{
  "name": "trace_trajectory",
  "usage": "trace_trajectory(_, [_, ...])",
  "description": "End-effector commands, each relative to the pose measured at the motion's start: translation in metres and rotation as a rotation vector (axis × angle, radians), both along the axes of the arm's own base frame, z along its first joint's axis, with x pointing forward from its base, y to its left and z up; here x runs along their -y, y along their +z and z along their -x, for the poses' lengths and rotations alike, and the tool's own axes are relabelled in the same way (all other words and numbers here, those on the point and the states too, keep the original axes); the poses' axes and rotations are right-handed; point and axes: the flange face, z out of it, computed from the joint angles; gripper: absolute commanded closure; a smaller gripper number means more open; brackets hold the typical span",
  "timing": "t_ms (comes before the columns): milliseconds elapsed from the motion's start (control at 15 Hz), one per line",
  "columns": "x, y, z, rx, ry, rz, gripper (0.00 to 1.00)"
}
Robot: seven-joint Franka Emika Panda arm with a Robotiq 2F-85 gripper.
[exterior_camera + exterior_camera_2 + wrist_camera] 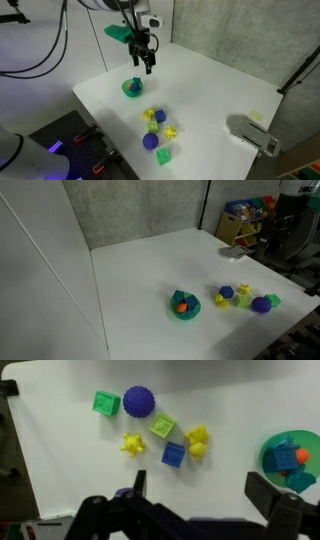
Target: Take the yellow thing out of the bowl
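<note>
The small green bowl (pixel 131 91) (pixel 186 312) stands on the white table; the wrist view shows it at the right edge (pixel 272 452). In it lies a small yellow-orange lump (pixel 136 84) (pixel 181 306) (pixel 303 456) among blue-green pieces. My gripper (pixel 148 66) (pixel 203 488) is open and empty. It hangs in the air above the table, to one side of the bowl and apart from it. I cannot make out the gripper in the exterior view with the shelf.
Loose toys lie on the table away from the bowl: a green cube (pixel 106 402), a purple spiky ball (pixel 138 401), a yellow-green block (pixel 163 427), a blue cube (pixel 173 455) and two yellow pieces (pixel 133 445) (pixel 197 440). A grey device (pixel 252 133) sits near the table edge.
</note>
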Motion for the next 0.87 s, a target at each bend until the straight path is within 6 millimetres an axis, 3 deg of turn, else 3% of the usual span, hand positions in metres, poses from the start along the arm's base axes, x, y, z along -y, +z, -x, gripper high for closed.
trace_trajectory(0, [-0.006,0.050,0.032,0.102,0.063,-0.037,0.00])
trace_trajectory(200, [-0.007,0.084,0.052,0.145,0.098,-0.118,0.00])
trace_trajectory(400, [-0.003,0.101,0.066,0.075,0.098,-0.183,0.00])
trace_trajectory(600, [0.006,0.108,0.078,0.032,0.072,-0.170,0.00])
trace_trajectory(800, [-0.001,0.099,0.074,0.044,0.070,-0.162,0.00])
